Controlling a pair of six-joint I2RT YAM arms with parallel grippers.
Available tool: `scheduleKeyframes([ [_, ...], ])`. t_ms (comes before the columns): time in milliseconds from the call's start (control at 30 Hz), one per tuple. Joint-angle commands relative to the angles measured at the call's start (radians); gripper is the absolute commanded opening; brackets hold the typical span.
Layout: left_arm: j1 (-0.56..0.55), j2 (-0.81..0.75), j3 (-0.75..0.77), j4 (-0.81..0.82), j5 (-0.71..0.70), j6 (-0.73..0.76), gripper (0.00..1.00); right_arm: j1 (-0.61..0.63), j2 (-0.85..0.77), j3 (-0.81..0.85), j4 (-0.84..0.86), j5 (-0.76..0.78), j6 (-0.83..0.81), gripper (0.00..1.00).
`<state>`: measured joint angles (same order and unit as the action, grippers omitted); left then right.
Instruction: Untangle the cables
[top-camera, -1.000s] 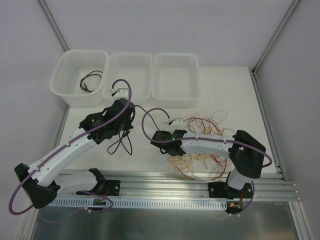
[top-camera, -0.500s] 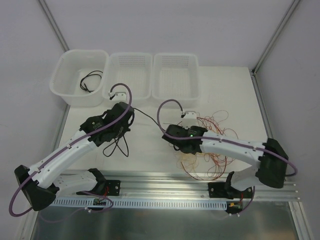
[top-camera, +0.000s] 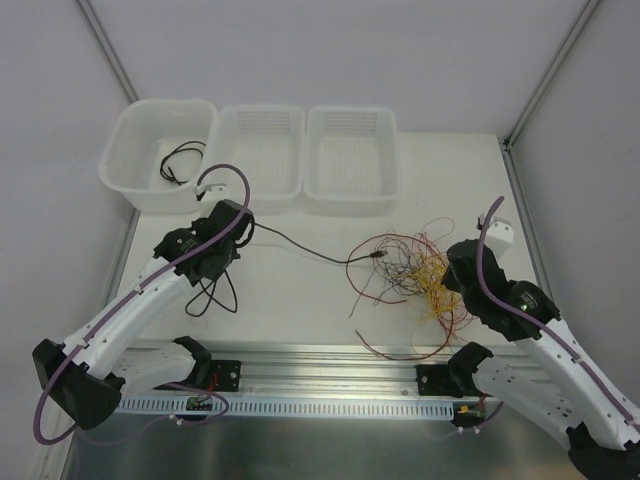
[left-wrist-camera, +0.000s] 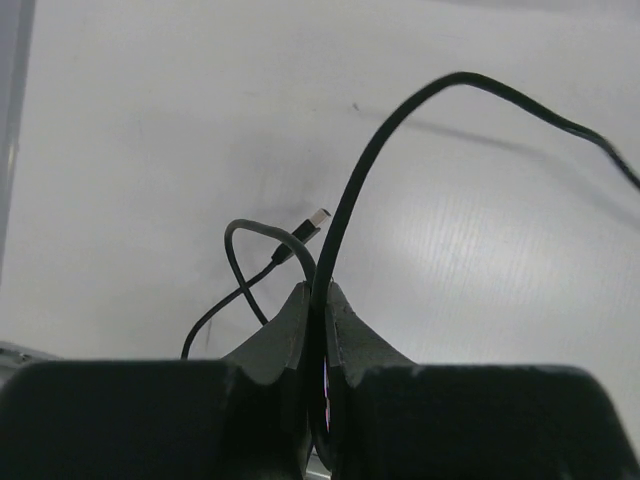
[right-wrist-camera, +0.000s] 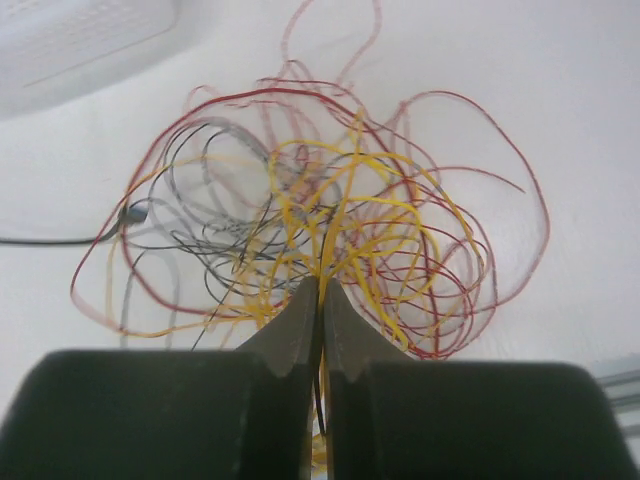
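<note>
The left fingers (left-wrist-camera: 285, 340) are pressed together on a black cable (left-wrist-camera: 345, 200), which rises out between them and bends away to the right over the white bench (top-camera: 300, 310). In the top view this black cable goes in a nearly straight line from the left arm to the tangle (top-camera: 415, 275), and its small dark plug (top-camera: 376, 257) lies at the left border of the tangle. A loose black loop (top-camera: 215, 295) lies on the bench beside the left arm, and in the wrist view its end with a metal connector (left-wrist-camera: 318, 217) lies just in front of the left fingers. The tangle, made of thin red, yellow and black wires in curly loops, lies on the right half of the bench, near the aluminium rail (top-camera: 350, 355). The right fingers (right-wrist-camera: 295, 335) are also closed to a thin slit, and some yellow strands (right-wrist-camera: 345, 215) from the middle of the tangle go down into this slit. A white bin (top-camera: 150, 193) at the far left corner of the bench has a coiled cable (top-camera: 180, 160) inside
</note>
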<state>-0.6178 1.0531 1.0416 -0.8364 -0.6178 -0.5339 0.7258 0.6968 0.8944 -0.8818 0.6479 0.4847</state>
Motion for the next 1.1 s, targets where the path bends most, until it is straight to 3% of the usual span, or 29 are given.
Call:
scheduleKeyframes([
  [0, 0.064, -0.039, -0.018, -0.081, -0.077, 0.015, 0.0, -0.135, -0.005, -0.052, -0.003, -0.062, -0.133, 0.01],
  [67, 0.11, -0.074, -0.014, -0.095, -0.076, 0.026, 0.0, -0.21, -0.002, -0.084, 0.009, -0.114, -0.15, 0.01],
  [200, 0.121, -0.14, 0.011, -0.099, -0.027, 0.054, 0.0, -0.396, 0.01, -0.17, 0.122, -0.387, -0.187, 0.01],
  [400, 0.121, -0.182, 0.089, -0.087, 0.229, 0.167, 0.0, -0.399, 0.156, -0.169, 0.204, -0.638, -0.261, 0.03],
  [500, 0.121, -0.215, 0.124, -0.053, 0.352, 0.18, 0.0, -0.385, 0.201, -0.153, 0.208, -0.639, -0.291, 0.14],
  [667, 0.121, -0.249, 0.264, -0.026, 0.417, 0.16, 0.0, -0.352, 0.247, -0.143, 0.204, -0.659, -0.317, 0.14],
  [700, 0.121, -0.242, 0.291, -0.024, 0.427, 0.157, 0.0, -0.336, 0.266, -0.14, 0.198, -0.665, -0.33, 0.24],
  [767, 0.121, -0.211, 0.366, -0.027, 0.454, 0.166, 0.0, -0.307, 0.265, -0.137, 0.198, -0.66, -0.35, 0.35],
  [800, 0.121, -0.202, 0.38, -0.027, 0.454, 0.172, 0.0, -0.263, 0.239, -0.129, 0.202, -0.656, -0.353, 0.48],
  [900, 0.121, -0.162, 0.377, -0.029, 0.451, 0.183, 0.0, -0.153, 0.202, -0.062, 0.189, -0.598, -0.359, 0.62],
  [1067, 0.121, -0.142, 0.287, -0.03, 0.426, 0.167, 0.0, -0.013, 0.191, 0.093, 0.084, -0.406, -0.339, 0.69],
])
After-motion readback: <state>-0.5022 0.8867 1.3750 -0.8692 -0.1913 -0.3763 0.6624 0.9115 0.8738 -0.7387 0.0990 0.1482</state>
